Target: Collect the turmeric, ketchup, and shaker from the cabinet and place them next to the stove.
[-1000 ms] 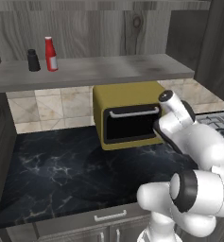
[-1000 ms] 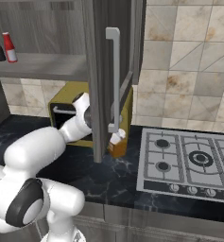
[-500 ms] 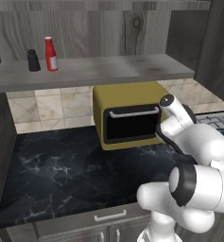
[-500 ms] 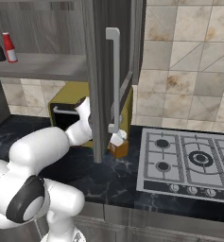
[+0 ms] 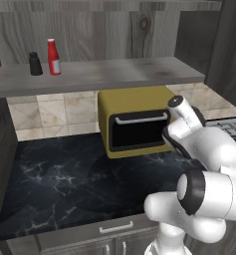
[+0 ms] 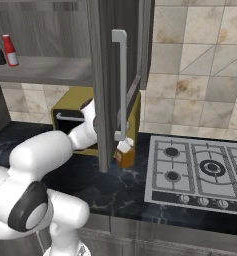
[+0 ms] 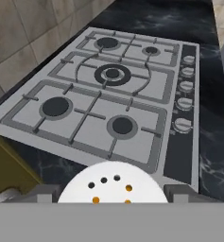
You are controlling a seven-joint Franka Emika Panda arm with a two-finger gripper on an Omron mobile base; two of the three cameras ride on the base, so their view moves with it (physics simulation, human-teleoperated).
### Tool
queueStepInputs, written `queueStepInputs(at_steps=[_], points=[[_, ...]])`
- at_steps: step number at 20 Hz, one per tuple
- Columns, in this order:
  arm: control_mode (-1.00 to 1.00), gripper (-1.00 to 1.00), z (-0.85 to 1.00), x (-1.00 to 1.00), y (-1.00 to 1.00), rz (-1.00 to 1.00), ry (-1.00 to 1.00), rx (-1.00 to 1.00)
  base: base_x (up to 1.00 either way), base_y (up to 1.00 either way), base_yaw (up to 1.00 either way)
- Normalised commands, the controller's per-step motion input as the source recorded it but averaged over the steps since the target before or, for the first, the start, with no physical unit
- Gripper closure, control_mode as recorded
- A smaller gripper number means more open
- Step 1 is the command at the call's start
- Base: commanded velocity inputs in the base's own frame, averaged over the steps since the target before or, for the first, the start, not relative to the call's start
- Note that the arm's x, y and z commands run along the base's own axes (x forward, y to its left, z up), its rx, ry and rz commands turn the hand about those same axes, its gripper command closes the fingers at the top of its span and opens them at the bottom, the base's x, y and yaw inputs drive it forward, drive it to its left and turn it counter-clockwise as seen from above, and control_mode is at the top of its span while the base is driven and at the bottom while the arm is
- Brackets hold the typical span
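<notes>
The turmeric jar (image 6: 125, 153) stands on the counter beside the stove (image 6: 200, 170), the gripper (image 7: 112, 191) spread around its white lid. Ketchup (image 5: 53, 57) and shaker (image 5: 35, 63) wait on the cabinet shelf (image 5: 114, 74); next, likely lifting clear.

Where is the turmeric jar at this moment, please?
In the right base view, the turmeric stands on the counter just left of the stove, below the cabinet door's handle.

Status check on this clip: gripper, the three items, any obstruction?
Gripper straddling turmeric, jar on counter beside stove. Ketchup and shaker on cabinet shelf. Open cabinet door hangs close over the jar.
</notes>
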Motion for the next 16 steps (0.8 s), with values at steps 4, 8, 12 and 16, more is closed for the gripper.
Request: queueStepInputs(at_steps=[4, 8, 12, 16], points=[[-1.0, 1.0, -0.54, -0.5, 0.03, -0.06, 0.06, 0.0, 0.0, 0.0, 0.0], [-1.0, 1.0, -0.33, -0.85, 0.06, -0.04, -0.04, 0.0, 0.0, 0.0, 0.0], [-1.0, 1.0, -0.19, -0.55, 0.01, -0.03, -0.01, 0.0, 0.0, 0.0, 0.0], [-1.0, 1.0, -0.2, 0.08, -0.04, -0.01, 0.04, 0.0, 0.0, 0.0, 0.0]])
